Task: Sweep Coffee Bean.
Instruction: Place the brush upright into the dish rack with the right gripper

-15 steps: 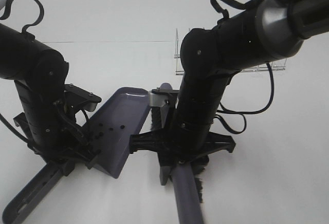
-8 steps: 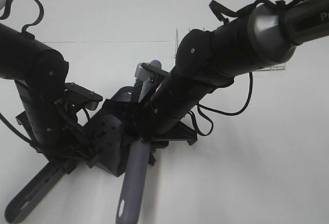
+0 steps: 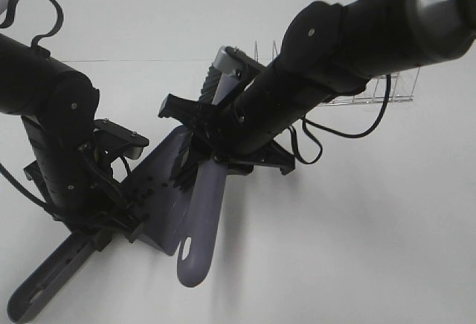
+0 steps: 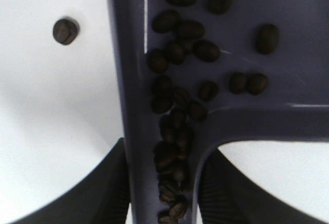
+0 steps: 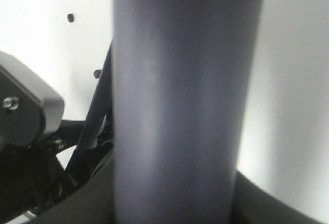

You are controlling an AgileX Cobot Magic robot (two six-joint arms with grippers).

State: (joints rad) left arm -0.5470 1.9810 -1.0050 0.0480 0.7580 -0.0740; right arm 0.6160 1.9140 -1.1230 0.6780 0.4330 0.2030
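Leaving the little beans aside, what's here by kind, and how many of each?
dustpan: 1
brush: 1
clear rack: 1
robot arms: 2, left arm and right arm
Total: 5

Smooth grey plastic dustpan [image 4: 303, 80], faintly glossy dark coffee beans [image 4: 206, 51], smooth satin plastic brush handle [image 5: 175, 106], matt white table [image 3: 372, 250]

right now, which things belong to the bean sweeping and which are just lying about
Job: dustpan, brush, coffee beans in the pan, stray beans on the table.
Lying about: clear rack at the back.
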